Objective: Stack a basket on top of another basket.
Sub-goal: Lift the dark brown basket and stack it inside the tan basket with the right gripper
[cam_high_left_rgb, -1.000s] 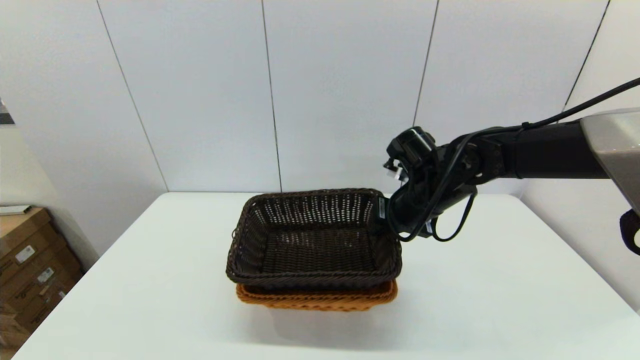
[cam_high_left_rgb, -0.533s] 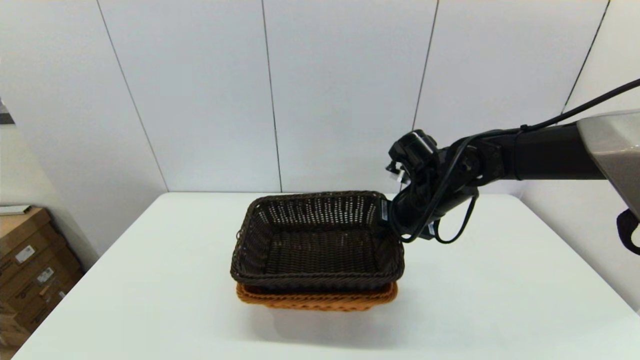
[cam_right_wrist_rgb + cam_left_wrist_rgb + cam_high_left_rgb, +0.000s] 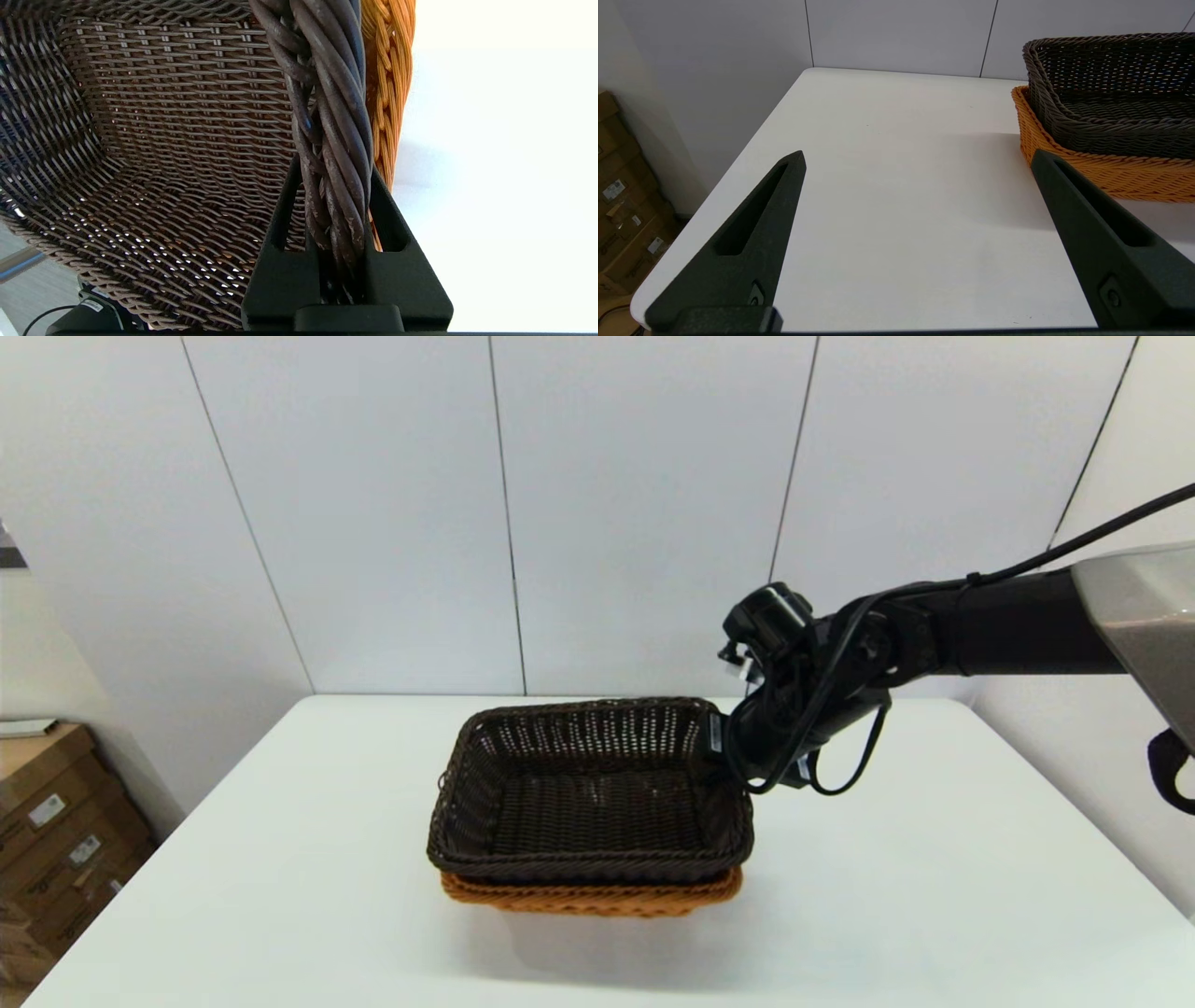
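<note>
White wall panels stand behind the white table (image 3: 887, 896). I have the right gripper (image 3: 334, 186) clamped on the braided rim of the dark brown basket (image 3: 588, 793), at its right far corner. That basket sits nested over the orange-tan basket (image 3: 588, 896), which rests near the middle of the table toward its far edge. From what I see, the near side looks seated while the held corner rides a little high. I would lower that corner gently until both rims run parallel, then release without dragging sideways. My left gripper (image 3: 915, 163), fingers spread wide, is held back at the table's near side, clear of both baskets.
</note>
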Robot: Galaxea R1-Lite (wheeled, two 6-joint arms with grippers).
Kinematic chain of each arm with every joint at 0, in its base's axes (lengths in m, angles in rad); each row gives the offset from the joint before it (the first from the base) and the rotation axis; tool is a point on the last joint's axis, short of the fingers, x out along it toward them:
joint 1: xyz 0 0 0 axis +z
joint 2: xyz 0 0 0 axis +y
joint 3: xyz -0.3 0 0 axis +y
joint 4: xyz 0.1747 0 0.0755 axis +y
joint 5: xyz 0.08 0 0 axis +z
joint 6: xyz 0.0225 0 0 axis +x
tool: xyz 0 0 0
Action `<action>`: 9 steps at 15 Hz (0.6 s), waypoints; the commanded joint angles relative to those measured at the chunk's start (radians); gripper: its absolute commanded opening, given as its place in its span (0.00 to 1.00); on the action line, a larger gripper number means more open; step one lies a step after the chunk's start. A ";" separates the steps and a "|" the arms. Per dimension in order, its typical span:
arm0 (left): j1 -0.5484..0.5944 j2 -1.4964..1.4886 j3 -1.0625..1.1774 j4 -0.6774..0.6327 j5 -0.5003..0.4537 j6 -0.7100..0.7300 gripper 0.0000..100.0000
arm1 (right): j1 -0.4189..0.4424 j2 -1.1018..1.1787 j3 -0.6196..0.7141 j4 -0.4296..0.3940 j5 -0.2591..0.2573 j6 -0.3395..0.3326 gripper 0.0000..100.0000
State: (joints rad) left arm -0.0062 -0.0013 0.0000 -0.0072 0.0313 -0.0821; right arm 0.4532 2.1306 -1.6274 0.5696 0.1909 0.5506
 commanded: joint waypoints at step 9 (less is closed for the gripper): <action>0.000 0.000 0.000 0.000 0.001 -0.001 1.00 | -0.001 0.034 -0.006 -0.002 -0.005 0.006 1.00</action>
State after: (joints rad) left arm -0.0062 -0.0013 0.0000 -0.0072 0.0313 -0.0821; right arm 0.4530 2.1557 -1.6328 0.5638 0.1866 0.5547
